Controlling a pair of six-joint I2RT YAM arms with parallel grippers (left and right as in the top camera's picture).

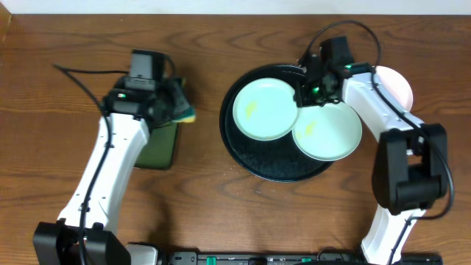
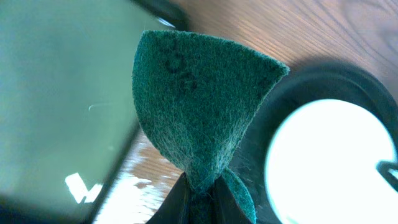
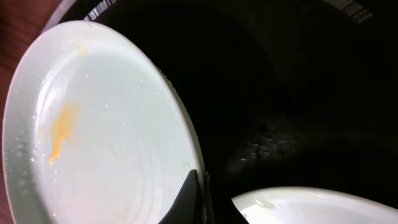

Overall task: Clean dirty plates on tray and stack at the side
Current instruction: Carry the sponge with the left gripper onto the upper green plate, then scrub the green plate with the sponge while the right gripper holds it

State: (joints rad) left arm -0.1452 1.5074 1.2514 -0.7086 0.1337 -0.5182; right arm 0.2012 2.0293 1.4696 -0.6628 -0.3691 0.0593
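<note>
A: Overhead: where are the plates?
B: Left plate (image 1: pixel 265 109) and right plate (image 1: pixel 329 134) sit on the tray (image 1: pixel 272 160), right of table centre. The third plate (image 1: pixel 397 82) lies off it, toward the far right corner.
A: Left wrist?
B: Left gripper (image 2: pixel 200 190) clamps the sponge (image 2: pixel 199 112), pad outward, ready to scrub.
A: Right wrist?
B: Right gripper (image 3: pixel 196 186) pinches the left plate's rim, presumably steadying it.

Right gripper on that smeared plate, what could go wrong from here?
The right gripper pinches the smeared plate by a thin bit of rim, and the plate looks wet, so it could slip. The second plate on the tray sits close beside it and might get knocked.
</note>
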